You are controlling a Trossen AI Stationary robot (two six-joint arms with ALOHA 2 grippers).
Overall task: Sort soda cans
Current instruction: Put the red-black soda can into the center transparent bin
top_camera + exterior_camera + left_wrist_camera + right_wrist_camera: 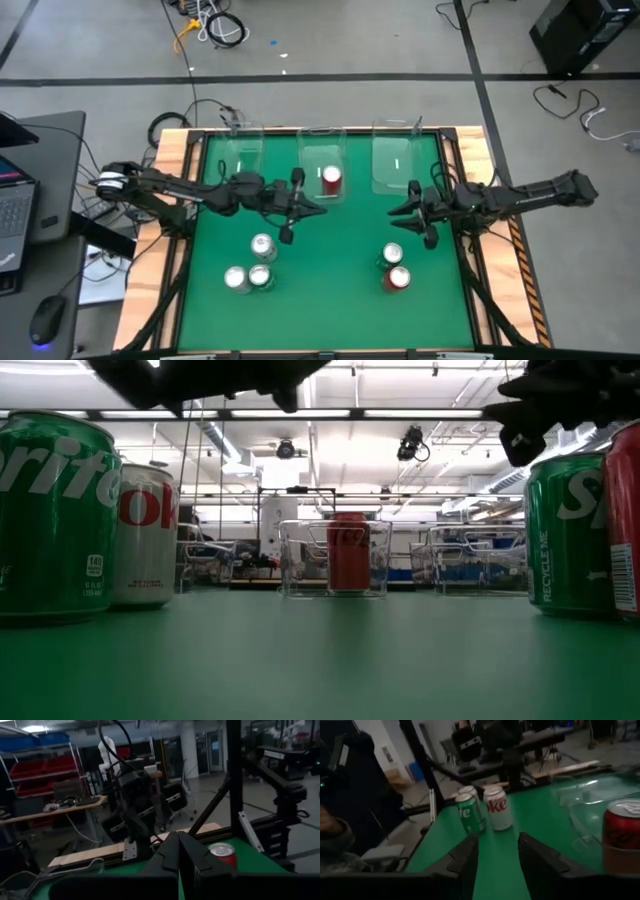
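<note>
Green table [330,290] holds three clear bins [396,165], one red can [331,180] in the middle bin, five soda cans [260,246] loose in front—light, stiff, slick, best gripped mid-wall—readable "Sprite", "RECYCLE"; left gripper [293,205] clenched empty, right gripper [420,212] parted, empty.

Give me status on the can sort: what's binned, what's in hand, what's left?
Done: one red can sits in the middle bin. In hand: nothing; the left gripper is shut and empty near that bin, the right gripper is open and empty above the right pair. Left: three cans at front left, plus a green can and red can at front right.
</note>
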